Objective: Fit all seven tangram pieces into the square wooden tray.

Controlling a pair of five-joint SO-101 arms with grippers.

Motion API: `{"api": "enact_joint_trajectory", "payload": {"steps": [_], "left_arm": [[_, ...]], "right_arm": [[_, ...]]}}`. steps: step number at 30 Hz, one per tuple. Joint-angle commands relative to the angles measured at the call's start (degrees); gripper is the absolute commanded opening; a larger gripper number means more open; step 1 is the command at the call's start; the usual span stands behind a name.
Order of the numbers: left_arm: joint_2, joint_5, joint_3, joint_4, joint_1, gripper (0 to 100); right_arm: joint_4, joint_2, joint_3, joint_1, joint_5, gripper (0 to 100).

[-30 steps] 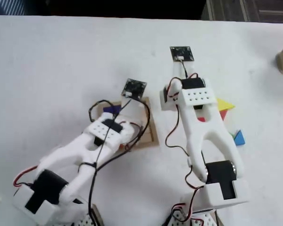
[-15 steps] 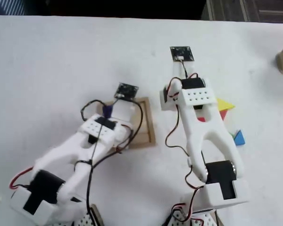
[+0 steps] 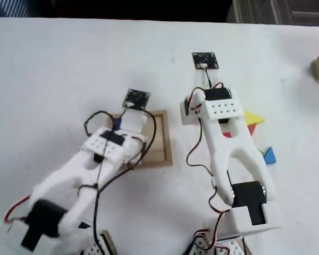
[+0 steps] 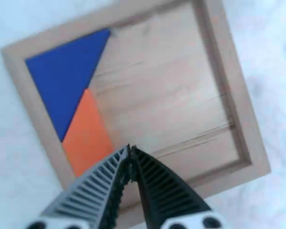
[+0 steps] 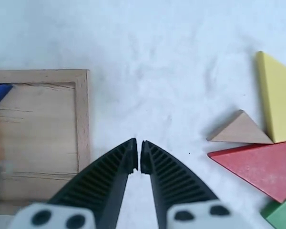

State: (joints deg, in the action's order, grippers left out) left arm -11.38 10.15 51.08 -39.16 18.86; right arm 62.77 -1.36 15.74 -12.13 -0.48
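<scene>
Claws pinched closed, holding nothing: left claw (image 4: 130,156) over the tray (image 4: 229,81), right claw (image 5: 138,161) over the table (image 5: 157,43)

Square wooden tray (image 4: 231,81): flat on the white surface, raised rim. Holds two pieces, both flat on its floor. Blue triangle (image 4: 69,78) sits in one corner. Orange piece (image 4: 86,131) touches it, along the same wall.

Loose on the surface, apart from the tray:
- Yellow triangle (image 5: 279,98).
- Small plain-wood triangle (image 5: 240,130), touching the yellow one.
- Red triangle (image 5: 262,167), just beside the plain-wood one.
- Green piece (image 5: 283,212), touching the red, partly cut off.
</scene>
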Motion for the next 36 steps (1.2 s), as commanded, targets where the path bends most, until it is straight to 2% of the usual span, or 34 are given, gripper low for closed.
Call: {"api": "enact_joint_trajectory", "payload": {"steps": [1,6,11,14,20,25,32,36], "left_arm": [[-7.3,-0.5,2.2,0.3,-1.2,2],[-10.8,-0.5,4.0,0.3,-1.2,2],[-1.7,-0.1,2.4,6.9,-1.3,2],[3.4,-0.1,-1.8,3.7,-2.2,2],[3.9,-0.1,-3.7,-1.4,-6.3,2],[3.6,-0.5,-4.2,-5.2,-5.8,2],[-8.5,-0.6,-1.0,-4.7,-5.7,2],[-20.2,-0.6,7.4,0.8,-5.9,3]], "right_arm": [[-1.0,2.5,-0.8,0.7,-0.5,2.1],[-1.0,2.5,-0.8,0.7,-0.5,2.2],[-1.0,2.3,-0.8,0.7,-0.5,2.2],[-1.0,2.2,-0.8,0.7,-0.5,2.2],[-1.0,2.2,-0.8,0.7,-0.5,2.2],[-1.0,2.2,-0.8,0.6,-0.5,2.2],[-1.0,2.6,-0.8,0.5,-0.5,2.2],[-0.9,2.6,-0.8,1.0,-3.6,2.2]]}}
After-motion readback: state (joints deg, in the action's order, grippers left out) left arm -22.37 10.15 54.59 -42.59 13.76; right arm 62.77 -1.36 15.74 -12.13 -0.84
